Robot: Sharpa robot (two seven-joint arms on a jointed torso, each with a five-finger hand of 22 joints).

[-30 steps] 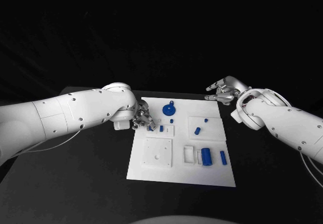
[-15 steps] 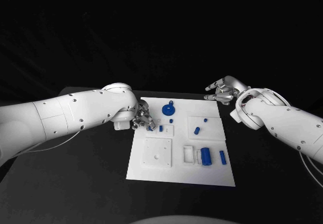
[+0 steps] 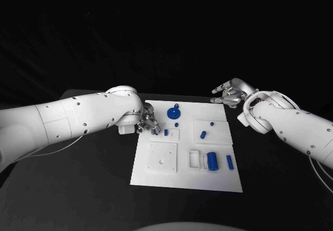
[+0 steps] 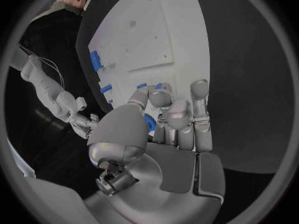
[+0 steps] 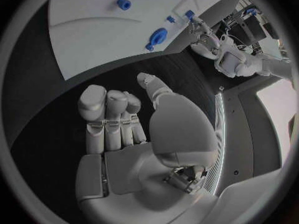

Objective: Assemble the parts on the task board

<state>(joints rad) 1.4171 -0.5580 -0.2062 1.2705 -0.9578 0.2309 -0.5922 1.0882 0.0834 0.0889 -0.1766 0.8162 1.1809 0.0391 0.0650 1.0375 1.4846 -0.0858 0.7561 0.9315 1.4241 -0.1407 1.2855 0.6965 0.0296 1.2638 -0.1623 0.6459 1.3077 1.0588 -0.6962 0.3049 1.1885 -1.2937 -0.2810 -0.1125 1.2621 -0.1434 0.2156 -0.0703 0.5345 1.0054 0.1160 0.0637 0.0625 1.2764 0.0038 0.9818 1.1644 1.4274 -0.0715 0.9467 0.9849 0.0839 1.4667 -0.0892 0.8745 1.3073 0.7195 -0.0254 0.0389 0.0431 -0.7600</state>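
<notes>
Writing: none readable on the task board or on any part.
Task board (image 3: 166, 180): one flat white rectangular plate, matte, in the middle of the black table (image 3: 83, 192); raised white square blocks and shallow recesses on its surface.
Blue parts, head view: six away from the hand. One round disc with a tab (image 3: 175, 113) near the far edge; one tiny peg (image 3: 177, 124) just below it; one small stub (image 3: 211, 123) and one short tilted cylinder (image 3: 203, 134) on the right block; one thick cylinder (image 3: 212, 160) on its side by a slot; one slim bar (image 3: 229, 162) just beside it.
Left hand (image 3: 147, 123): silver metal, at the board's left edge, fingers (image 4: 167, 100) curled together around a small blue piece (image 4: 149, 123); a further blue bit (image 3: 166, 131) shows by the fingertips.
Right hand (image 3: 230, 94): silver, raised beyond the board's far right corner, fingers (image 5: 106, 104) apart and lightly bent, holding nothing.
Arms: two, smooth white shells.
</notes>
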